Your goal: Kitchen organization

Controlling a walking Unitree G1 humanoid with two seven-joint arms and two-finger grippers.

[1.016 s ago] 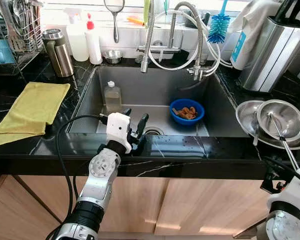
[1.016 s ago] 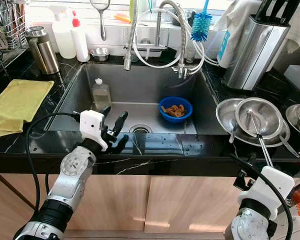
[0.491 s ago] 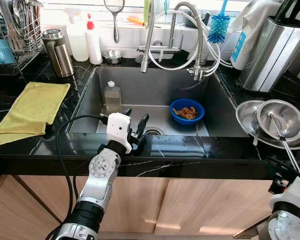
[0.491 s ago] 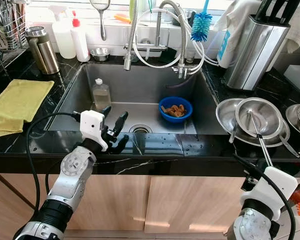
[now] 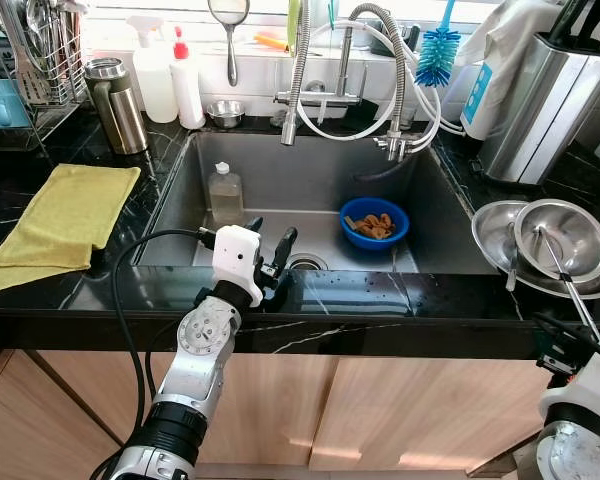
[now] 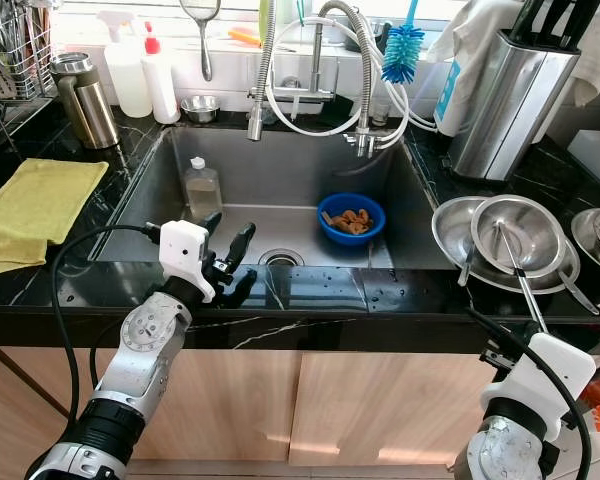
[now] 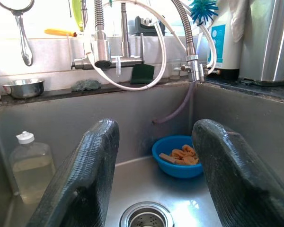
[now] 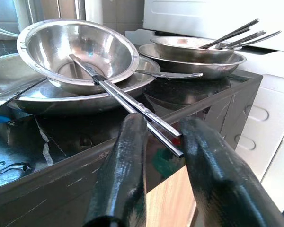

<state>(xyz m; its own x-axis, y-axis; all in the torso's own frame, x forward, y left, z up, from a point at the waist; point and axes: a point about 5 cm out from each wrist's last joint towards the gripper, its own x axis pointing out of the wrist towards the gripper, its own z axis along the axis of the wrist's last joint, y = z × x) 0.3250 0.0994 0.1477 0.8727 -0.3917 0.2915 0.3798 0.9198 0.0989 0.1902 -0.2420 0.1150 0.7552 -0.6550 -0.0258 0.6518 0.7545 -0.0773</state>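
My left gripper (image 5: 270,240) rests open on the sink's front rim (image 5: 310,290), with nothing between its fingers. Past its fingers (image 7: 92,165), the left wrist view looks into the sink at a blue bowl (image 7: 176,161) of brown food scraps and a clear soap bottle (image 7: 31,168). My right gripper (image 8: 163,124) hangs low, just off the counter's front edge at the right, and is open. It faces the end of two metal chopsticks (image 8: 132,106) that stick out of a stack of steel bowls (image 5: 555,245).
A yellow cloth (image 5: 65,215) lies on the black counter to the left. A thermos (image 5: 115,105), spray bottles, faucet hoses (image 5: 300,80) and a knife block (image 5: 545,95) line the back. More steel dishes with utensils (image 8: 194,49) stand at the far right.
My right arm has shifted a little at the counter's front edge. The left arm has stayed still.
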